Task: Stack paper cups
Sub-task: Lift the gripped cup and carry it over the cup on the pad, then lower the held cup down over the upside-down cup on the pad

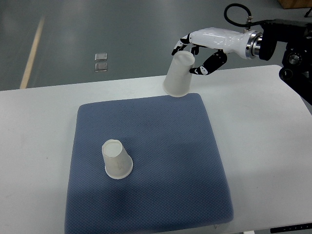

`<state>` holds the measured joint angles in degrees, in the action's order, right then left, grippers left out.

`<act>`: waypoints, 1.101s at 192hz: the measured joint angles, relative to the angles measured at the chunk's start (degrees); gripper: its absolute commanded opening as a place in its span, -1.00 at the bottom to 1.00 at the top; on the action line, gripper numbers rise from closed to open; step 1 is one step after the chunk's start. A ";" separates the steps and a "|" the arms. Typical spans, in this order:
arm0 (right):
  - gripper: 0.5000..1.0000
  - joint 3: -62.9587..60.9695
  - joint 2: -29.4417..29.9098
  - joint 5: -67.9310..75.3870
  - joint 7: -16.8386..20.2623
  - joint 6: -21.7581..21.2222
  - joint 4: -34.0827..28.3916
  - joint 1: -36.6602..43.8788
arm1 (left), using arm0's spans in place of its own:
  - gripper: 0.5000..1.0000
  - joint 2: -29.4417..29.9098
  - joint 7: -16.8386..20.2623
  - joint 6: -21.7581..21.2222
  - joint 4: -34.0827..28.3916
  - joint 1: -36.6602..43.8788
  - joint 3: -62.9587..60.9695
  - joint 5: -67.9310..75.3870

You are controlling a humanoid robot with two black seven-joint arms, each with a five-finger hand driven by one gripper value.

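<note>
Here, right-hand fingers (195, 48) pinch an inverted cup (178, 75).

two paper cups (117, 160), one blue mat (161, 161), one hand (200, 48)

- A white table (39, 107) spans the view.
- A blue-grey padded mat (161, 185) lies flat on it, reaching almost to the table's near edge.
- One upside-down paper cup (117, 159) stands on the mat's left half.

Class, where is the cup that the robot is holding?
In the right hand, the held cup is at the blue mat's far right edge, away from the other cup.
</note>
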<state>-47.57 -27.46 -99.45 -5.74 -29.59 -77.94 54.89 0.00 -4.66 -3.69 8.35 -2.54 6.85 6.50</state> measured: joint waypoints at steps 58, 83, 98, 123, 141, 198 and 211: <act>-0.73 2.35 12.97 6.05 3.37 -5.36 -4.40 7.73 | 1.00 0.00 0.00 0.00 0.00 0.00 0.00 0.00; -0.73 3.13 17.89 6.07 4.89 -5.40 -4.45 8.41 | 1.00 0.00 0.00 0.00 0.00 0.00 0.00 0.00; -0.73 3.79 20.12 5.87 5.61 -5.40 -4.49 8.42 | 1.00 0.00 0.00 0.00 0.00 -0.01 0.00 0.00; -0.73 6.73 21.31 5.55 5.96 -5.41 -4.89 8.65 | 1.00 0.00 0.00 0.00 0.00 0.00 0.00 0.00; -0.73 8.75 21.40 5.38 5.99 -5.41 -5.20 8.78 | 1.00 0.00 0.00 0.00 0.00 -0.01 0.00 0.00; -0.73 11.79 21.34 3.38 6.00 -5.41 -5.43 8.90 | 1.00 0.00 0.00 0.00 0.00 -0.01 0.00 0.00; -0.73 12.11 21.27 2.89 5.96 -5.41 -5.67 8.92 | 1.00 0.00 0.00 0.00 0.00 -0.01 0.00 0.00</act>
<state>-35.46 -6.19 -96.56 0.22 -35.00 -83.61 63.81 0.00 -4.66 -3.69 8.35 -2.55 6.86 6.50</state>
